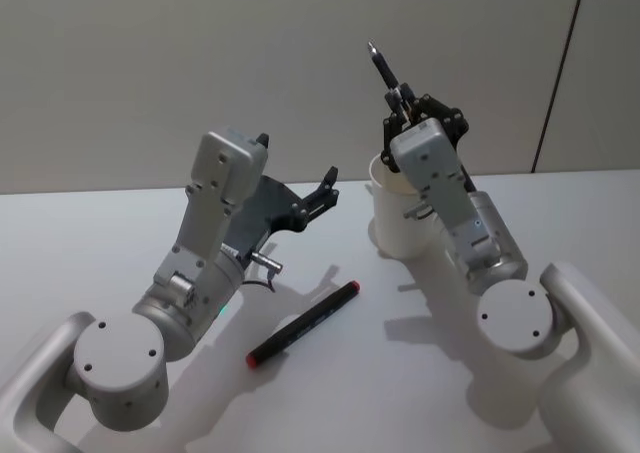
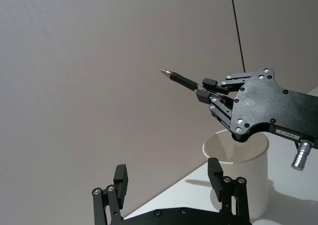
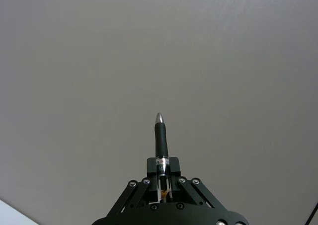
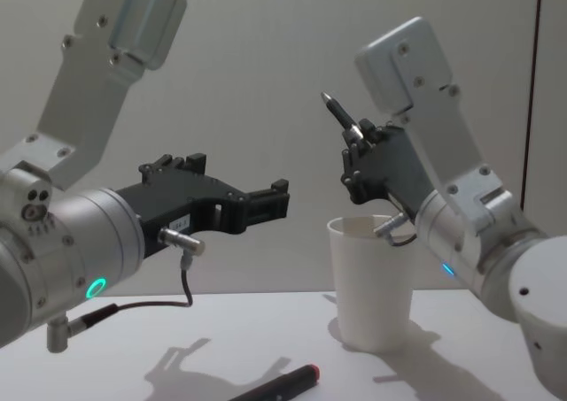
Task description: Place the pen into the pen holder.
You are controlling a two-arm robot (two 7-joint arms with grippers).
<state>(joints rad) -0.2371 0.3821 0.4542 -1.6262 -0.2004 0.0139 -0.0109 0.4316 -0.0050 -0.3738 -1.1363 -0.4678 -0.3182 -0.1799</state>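
Near to far. A black marker (image 1: 303,322) w/ red end is laid flat on the white table (image 1: 80,243), between the arms. L gripper (image 2: 168,174) is held above the table, fingers spread apart, nothing between them. Pen holder (image 1: 400,223) is stood upright farther back. R gripper (image 1: 402,106) is positioned just above its rim, clamped on the pen (image 1: 381,66), tip tilted upward.

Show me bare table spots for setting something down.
Bare: the white table left of the left arm, and the front strip between the red-capped black marker and right arm. Crowded: around the white paper cup, under the right claw gripping a black pen.
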